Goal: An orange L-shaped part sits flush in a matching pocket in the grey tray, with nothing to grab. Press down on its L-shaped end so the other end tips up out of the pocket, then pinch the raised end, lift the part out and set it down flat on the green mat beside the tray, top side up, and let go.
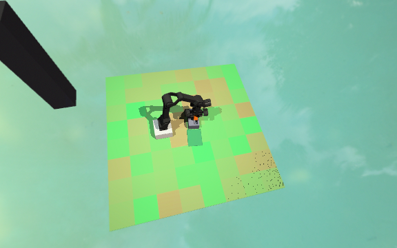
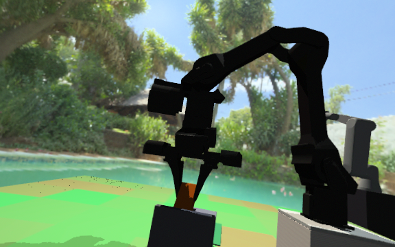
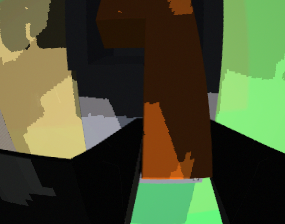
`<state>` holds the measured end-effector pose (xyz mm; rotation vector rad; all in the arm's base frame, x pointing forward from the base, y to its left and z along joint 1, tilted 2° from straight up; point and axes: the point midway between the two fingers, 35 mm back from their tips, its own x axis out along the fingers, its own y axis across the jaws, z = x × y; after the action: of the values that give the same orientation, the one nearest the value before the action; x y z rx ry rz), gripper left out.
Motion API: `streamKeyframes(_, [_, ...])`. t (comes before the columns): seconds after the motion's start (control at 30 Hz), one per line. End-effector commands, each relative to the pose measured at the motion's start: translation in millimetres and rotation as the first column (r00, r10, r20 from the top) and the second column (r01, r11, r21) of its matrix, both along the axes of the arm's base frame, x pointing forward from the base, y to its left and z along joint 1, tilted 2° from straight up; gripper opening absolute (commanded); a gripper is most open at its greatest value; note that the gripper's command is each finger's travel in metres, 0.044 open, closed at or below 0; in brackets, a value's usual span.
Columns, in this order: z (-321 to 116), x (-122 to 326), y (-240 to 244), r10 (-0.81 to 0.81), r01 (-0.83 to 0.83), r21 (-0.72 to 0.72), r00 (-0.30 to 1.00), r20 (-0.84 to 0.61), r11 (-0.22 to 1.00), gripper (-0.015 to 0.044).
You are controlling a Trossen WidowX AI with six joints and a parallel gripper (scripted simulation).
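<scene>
The orange L-shaped part (image 1: 196, 118) (image 2: 185, 196) (image 3: 175, 75) is tilted, with its straight end raised above the rim of the grey tray (image 1: 194, 126) (image 2: 184, 226) (image 3: 95, 106). My gripper (image 2: 186, 198) (image 3: 173, 127) is shut on the part, one finger against each side of the straight end. In the wrist view the L-shaped end is at the top, over the dark pocket; whether it touches the pocket floor is hidden. The green mat (image 1: 194, 138) (image 2: 217, 234) (image 3: 163, 200) lies beside the tray, past the raised end.
The white arm base (image 1: 163, 134) (image 2: 293, 226) stands to one side of the tray. A large black beam (image 1: 29, 58) crosses the upper left of the top view. A grey arm-like shape (image 2: 358, 147) stands behind the base in the exterior view.
</scene>
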<state>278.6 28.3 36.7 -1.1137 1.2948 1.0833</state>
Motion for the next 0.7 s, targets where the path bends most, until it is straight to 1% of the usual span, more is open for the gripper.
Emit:
streamKeyframes(0.0, [8.8,1.7,-0.1,0.001,-0.001,-0.003,1.0,0.007,1.0,0.0])
streamKeyframes(0.67, [40.4,1.3,0.7,0.001,-0.001,-0.003,1.0,0.007,1.0,0.0])
